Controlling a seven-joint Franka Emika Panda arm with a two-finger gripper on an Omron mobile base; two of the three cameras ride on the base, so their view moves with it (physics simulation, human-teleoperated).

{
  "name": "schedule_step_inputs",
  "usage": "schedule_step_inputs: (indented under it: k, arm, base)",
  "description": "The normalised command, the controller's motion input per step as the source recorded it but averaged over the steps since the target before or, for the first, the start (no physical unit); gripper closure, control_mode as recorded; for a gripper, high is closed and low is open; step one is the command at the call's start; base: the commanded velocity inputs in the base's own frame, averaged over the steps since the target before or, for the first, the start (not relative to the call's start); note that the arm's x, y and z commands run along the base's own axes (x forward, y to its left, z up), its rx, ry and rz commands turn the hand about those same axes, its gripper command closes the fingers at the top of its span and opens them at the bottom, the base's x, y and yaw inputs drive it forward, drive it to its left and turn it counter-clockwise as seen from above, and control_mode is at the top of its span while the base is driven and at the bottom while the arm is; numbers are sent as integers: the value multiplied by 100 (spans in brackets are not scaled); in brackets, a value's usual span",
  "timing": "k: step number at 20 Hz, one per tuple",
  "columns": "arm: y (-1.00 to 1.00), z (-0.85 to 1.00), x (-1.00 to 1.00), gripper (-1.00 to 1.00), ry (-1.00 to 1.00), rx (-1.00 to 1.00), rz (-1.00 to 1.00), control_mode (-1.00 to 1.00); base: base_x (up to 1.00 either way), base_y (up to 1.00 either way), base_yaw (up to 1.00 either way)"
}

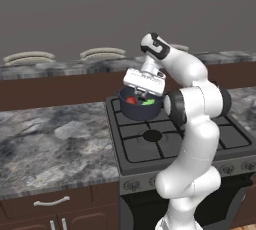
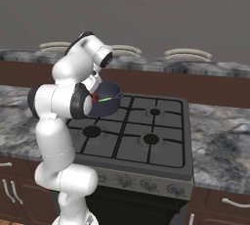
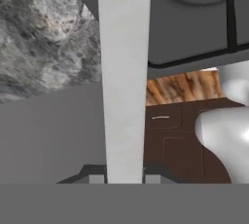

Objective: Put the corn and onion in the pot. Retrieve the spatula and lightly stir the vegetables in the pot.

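While the hand (image 1: 142,92) grips the spatula (image 3: 124,82), corn (image 1: 148,102) and onion (image 1: 131,100) lie in the pot (image 1: 140,111).

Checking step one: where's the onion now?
Inside the pot on the stove's rear-left burner, the onion lies left of the corn, under the gripper.
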Motion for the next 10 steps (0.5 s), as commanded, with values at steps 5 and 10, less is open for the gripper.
schedule_step_inputs:
  k: [5,10]
  arm:
    - [0,0,36,100,0,0,0,-100]
    - [1,-3,2,100,0,0,0,-100]
  base:
    - [0,0,0]
    - [0,0,0]
